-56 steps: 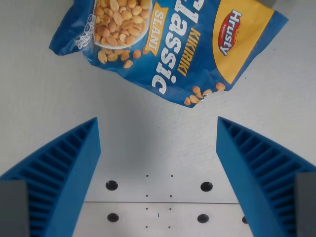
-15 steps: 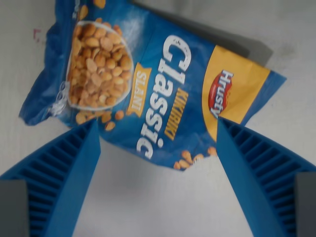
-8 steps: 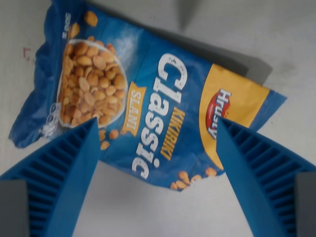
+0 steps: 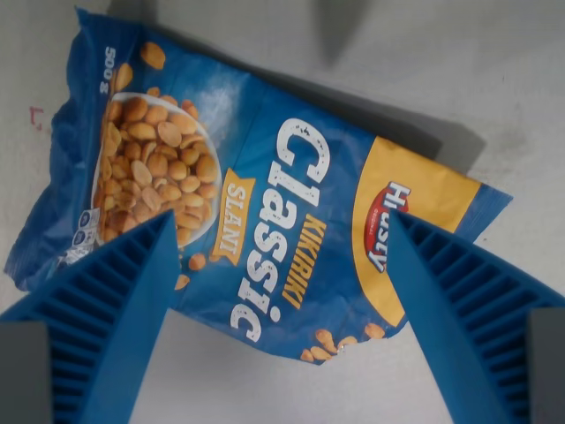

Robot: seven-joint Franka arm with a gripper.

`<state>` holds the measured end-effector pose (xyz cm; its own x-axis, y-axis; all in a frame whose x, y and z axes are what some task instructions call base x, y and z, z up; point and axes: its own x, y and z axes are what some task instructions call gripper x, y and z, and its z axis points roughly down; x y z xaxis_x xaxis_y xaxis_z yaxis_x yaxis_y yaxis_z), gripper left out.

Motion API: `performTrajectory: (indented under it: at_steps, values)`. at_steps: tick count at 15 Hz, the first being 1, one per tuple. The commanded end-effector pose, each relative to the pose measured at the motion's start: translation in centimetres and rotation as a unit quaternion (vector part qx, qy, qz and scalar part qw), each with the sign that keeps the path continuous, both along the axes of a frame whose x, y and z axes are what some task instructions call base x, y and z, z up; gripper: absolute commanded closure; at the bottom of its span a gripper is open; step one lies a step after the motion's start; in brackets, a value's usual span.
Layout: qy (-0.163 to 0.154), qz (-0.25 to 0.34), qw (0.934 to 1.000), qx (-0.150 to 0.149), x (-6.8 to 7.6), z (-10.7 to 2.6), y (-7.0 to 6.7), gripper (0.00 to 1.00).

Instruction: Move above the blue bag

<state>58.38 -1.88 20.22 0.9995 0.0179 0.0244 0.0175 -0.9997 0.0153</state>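
Note:
The blue bag (image 4: 265, 203) of peanuts lies flat on the light grey table, printed "Classic KIKIRIKI" with a yellow corner and a bowl of peanuts. It fills the upper and middle part of the wrist view, running from upper left to lower right. My gripper (image 4: 282, 265) hangs above it, open and empty. Its left blue ribbed finger (image 4: 106, 327) overlaps the bag's lower left edge and its right finger (image 4: 468, 318) overlaps the yellow corner. The bag's lower edge lies between the fingers.
The grey table (image 4: 282, 389) shows below the bag and at the top right. A dark shadow (image 4: 340, 31) falls on the table at the top. A small red mark (image 4: 37, 115) sits at the left edge.
The whole scene has slid downward in the view, so the camera has moved forward over the bag. More of the bag now lies between the fingers. The fingers stay open.

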Motion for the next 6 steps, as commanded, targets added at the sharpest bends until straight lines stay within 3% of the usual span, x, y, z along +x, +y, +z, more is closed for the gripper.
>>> performTrajectory:
  at_steps: [1, 6]
  values:
    - [0.008, 0.011, 0.9998, 0.016, 0.86, -0.18, -0.41, 0.00]
    - [0.007, 0.011, 0.9998, 0.016, 0.90, -0.26, -0.43, 0.00]
